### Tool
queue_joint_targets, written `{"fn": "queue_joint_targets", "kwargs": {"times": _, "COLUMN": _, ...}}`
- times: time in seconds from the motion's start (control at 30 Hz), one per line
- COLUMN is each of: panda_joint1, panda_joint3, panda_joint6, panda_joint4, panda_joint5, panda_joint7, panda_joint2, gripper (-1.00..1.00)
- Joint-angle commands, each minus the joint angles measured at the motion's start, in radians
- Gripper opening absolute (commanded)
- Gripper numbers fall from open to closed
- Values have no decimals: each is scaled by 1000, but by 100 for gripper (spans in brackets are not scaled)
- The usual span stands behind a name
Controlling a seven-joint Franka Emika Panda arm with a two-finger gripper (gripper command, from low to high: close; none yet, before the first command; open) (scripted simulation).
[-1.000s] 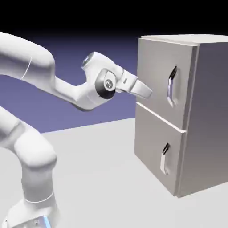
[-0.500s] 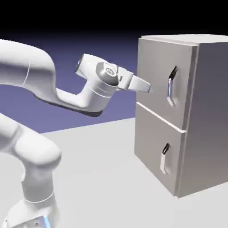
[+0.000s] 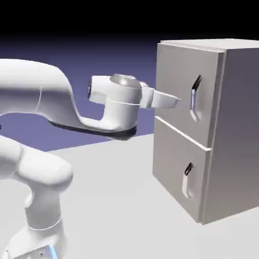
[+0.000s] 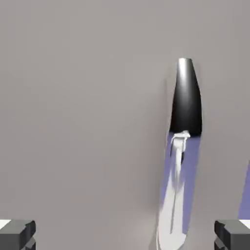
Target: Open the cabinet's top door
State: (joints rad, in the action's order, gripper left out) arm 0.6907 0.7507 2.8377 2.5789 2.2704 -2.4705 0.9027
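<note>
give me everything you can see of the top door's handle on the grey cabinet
The slim, bent, glossy vertical handle is metal-like, dark at its upper end and mirror-bright below, reflecting blue-violet and white. It stands upright on the flat grey upper door, near the edge at the exterior view's right. That door is shut. In the hand view the handle lies between the open white-and-grey gripper's fingertips, right of the middle, apparently with neither touching it.

From here I count one tall, light-grey, box-shaped cabinet (image 3: 235, 126) at three o'clock, two flat grey rectangular doors on it, at two (image 3: 174, 86) and four o'clock (image 3: 174, 162), two slim bent vertical handles, one dark-and-silver (image 3: 193, 101), one dark-and-white (image 3: 185, 183), and one white jointed robot arm (image 3: 43, 86) at nine o'clock.
</note>
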Motion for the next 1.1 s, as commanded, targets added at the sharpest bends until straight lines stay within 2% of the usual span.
{"fn": "queue_joint_targets", "kwargs": {"times": 0.0, "panda_joint1": 13, "panda_joint3": 14, "panda_joint6": -4, "panda_joint4": -4, "panda_joint5": 44, "panda_joint7": -33, "panda_joint2": 6, "gripper": 100}}
{"fn": "queue_joint_targets", "kwargs": {"times": 0.37, "panda_joint1": 154, "panda_joint3": 171, "panda_joint6": -45, "panda_joint4": -53, "panda_joint5": 517, "panda_joint7": -394, "panda_joint2": 76, "gripper": 100}}
{"fn": "queue_joint_targets", "kwargs": {"times": 0.57, "panda_joint1": 330, "panda_joint3": 282, "panda_joint6": -80, "panda_joint4": -182, "panda_joint5": 557, "panda_joint7": -427, "panda_joint2": -13, "gripper": 100}}
{"fn": "queue_joint_targets", "kwargs": {"times": 0.6, "panda_joint1": 330, "panda_joint3": 282, "panda_joint6": -80, "panda_joint4": -182, "panda_joint5": 557, "panda_joint7": -427, "panda_joint2": -13, "gripper": -100}}
{"fn": "queue_joint_targets", "kwargs": {"times": 1.07, "panda_joint1": -125, "panda_joint3": -168, "panda_joint6": -261, "panda_joint4": 106, "panda_joint5": 232, "panda_joint7": -427, "panda_joint2": -11, "gripper": -100}}
